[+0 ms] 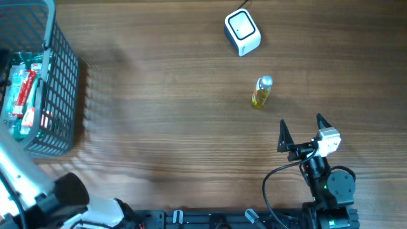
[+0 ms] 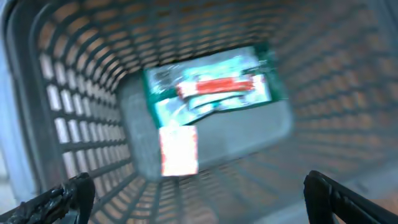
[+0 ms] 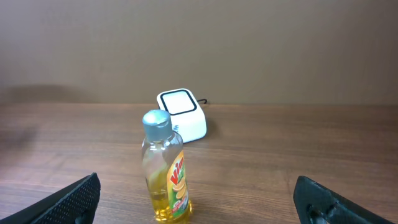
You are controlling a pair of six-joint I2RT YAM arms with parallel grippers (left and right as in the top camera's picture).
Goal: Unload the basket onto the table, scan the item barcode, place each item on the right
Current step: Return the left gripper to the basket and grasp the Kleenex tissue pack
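**Count.** One bottle (image 1: 261, 92) of yellow liquid with a grey cap and a lemon-printed label. One white barcode scanner (image 1: 242, 32), a dark cable leaving its far side. One dark mesh basket (image 1: 60, 95). Two grippers.

**Task item.** The bottle stands upright on the right half of the table. It is on the near side of the scanner, apart from it, and between the scanner and the right gripper (image 1: 301, 121). In the right wrist view the bottle (image 3: 165, 168) stands left of centre, with the scanner (image 3: 181, 115) behind it.

**Claws.** The right gripper (image 3: 196, 183) has its jaws spread fully apart. It holds nothing and touches nothing, and the bottle stands beyond the fingertips, clear of both. The left gripper (image 2: 198, 186) also has its jaws spread fully apart and empty. It looks down into the basket (image 2: 74, 93) at a green, red and white packet (image 2: 211, 87) lying on the basket floor. That view is blurred, so the number of packets cannot be told.

**Surface and room.** The table (image 1: 159, 114) is brown wood-grain. The basket stands at its far left edge, well apart from the bottle. A plain brown wall (image 3: 249, 43) closes the far side.
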